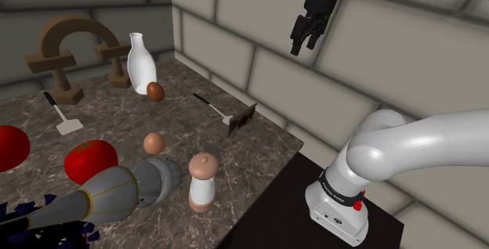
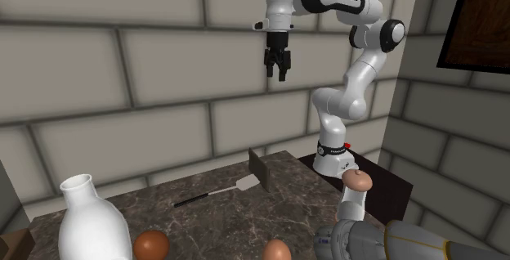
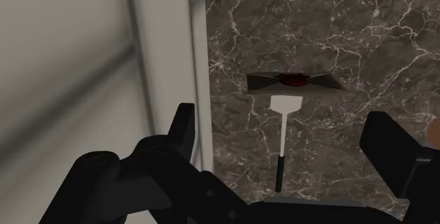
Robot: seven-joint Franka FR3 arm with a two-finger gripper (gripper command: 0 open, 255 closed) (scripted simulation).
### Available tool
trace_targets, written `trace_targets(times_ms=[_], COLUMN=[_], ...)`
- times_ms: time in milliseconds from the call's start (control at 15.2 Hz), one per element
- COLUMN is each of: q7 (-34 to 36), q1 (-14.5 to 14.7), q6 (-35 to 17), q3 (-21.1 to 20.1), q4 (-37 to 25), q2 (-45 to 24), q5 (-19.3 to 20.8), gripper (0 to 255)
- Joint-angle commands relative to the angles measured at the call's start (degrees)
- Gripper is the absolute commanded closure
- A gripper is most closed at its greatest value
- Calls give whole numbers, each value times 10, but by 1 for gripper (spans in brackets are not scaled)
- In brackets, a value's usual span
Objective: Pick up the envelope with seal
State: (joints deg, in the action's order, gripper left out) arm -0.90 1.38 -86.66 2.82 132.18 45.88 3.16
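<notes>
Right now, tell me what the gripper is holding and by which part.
Nothing. The gripper hangs open high above the table, the envelope standing untouched below.

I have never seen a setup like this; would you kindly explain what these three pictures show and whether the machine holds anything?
It is a white robot arm on a box, with a black two-finger gripper. One picture looks over the dark marbled counter from beside the stand, one faces the arm across it, one comes from a camera on the hand. The gripper hangs high, open, holding nothing. Below on the counter a dark envelope with a red seal stands on edge beside a spatula. Further off are a white bottle, a brown egg and a shaker.
</notes>
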Motion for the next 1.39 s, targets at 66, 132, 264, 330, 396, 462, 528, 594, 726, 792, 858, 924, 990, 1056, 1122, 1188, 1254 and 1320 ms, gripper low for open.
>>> trace_targets(times_ms=[66,132,264,330,396,462,528,594,726,792,858,924,990,1056,1122,1188,1254,1320], q7=[39,77,152,190,227,264,301,338,411,448,484,521,557,593,629,666,702,739], q1=[-9,-19,-38,-47,-55,-64,-73,-81,-97,-106,-114,-123,-132,-141,-150,-160,-170,-181], q6=[-16,-32,-66,-84,-102,-120,-139,-158,-198,-219,-240,-261,-283,-305,-327,-349,-371,-394], q3=[-12,-24,-48,-61,-74,-86,-99,-112,-138,-151,-163,-176,-189,-201,-213,-226,-238,-249], q4=[18,36,68,82,96,108,120,131,149,157,163,169,174,178,181,183,184,185], q2=[1,1,-3,-7,-12,-19,-26,-35,-57,-70,-83,-99,-115,-132,-151,-170,-191,-212], q5=[-9,-18,-37,-47,-57,-66,-76,-85,-104,-112,-120,-128,-135,-142,-147,-152,-155,-158], gripper=[0,0,0,0,0,0,0,0,0,0,0,0,0,0,0,0,0,0])
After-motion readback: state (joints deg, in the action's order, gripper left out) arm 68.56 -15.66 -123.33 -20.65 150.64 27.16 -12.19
